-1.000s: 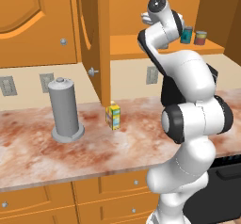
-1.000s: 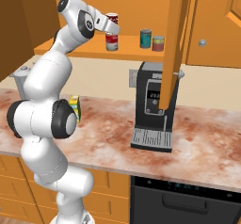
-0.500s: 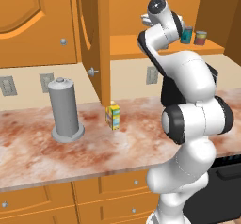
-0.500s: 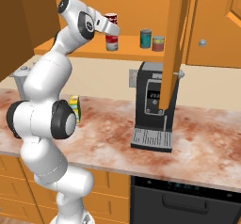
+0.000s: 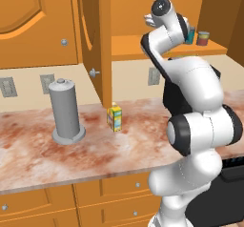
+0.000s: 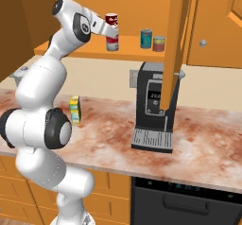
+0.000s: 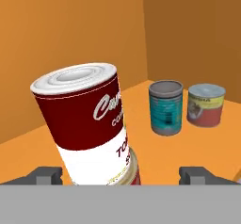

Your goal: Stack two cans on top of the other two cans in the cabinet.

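- While your tool sits wide open around the tilted red-and-white can, holding nothing, withdraw straight back.
- Avoid nudging it off the can beneath.

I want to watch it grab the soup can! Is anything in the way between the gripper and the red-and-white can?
Nothing visible is in the way. The red-and-white can stands right in front of the open gripper, on top of another can. The teal can and the red can with the light lid stand off to one side.
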Controlling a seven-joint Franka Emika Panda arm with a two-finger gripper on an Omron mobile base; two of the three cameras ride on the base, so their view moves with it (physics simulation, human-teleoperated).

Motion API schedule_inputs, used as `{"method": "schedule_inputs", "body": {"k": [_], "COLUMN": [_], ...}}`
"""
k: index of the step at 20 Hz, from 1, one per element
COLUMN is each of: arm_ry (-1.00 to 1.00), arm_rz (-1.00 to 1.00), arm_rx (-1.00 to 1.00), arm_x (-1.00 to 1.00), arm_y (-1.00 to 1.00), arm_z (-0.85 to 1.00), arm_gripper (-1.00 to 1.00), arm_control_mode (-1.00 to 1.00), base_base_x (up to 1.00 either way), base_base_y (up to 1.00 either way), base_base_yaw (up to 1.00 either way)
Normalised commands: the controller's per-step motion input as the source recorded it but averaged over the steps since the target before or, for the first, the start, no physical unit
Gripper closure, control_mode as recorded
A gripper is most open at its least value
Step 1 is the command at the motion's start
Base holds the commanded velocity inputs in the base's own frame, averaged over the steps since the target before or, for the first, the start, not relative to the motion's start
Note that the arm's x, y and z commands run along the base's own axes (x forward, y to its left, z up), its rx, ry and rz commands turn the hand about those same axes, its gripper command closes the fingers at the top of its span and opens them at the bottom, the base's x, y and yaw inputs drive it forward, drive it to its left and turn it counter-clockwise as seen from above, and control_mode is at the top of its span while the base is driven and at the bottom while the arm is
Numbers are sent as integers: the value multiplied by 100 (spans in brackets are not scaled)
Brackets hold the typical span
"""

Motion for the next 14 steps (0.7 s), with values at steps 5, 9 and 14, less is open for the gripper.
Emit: {"method": "schedule_inputs", "body": {"k": [5,9,14], "arm_ry": [-2,0,0], "arm_rz": [-2,-2,0], "arm_rx": [0,0,0], "arm_x": [-43,-45,-45], "arm_y": [8,1,-15], "arm_z": [-6,-4,0], "arm_gripper": [-100,-100,-100], "arm_control_mode": [-100,-100,-100], "base_base_x": [0,0,0], "base_base_y": [0,0,0], "base_base_yaw": [0,0,0]}}
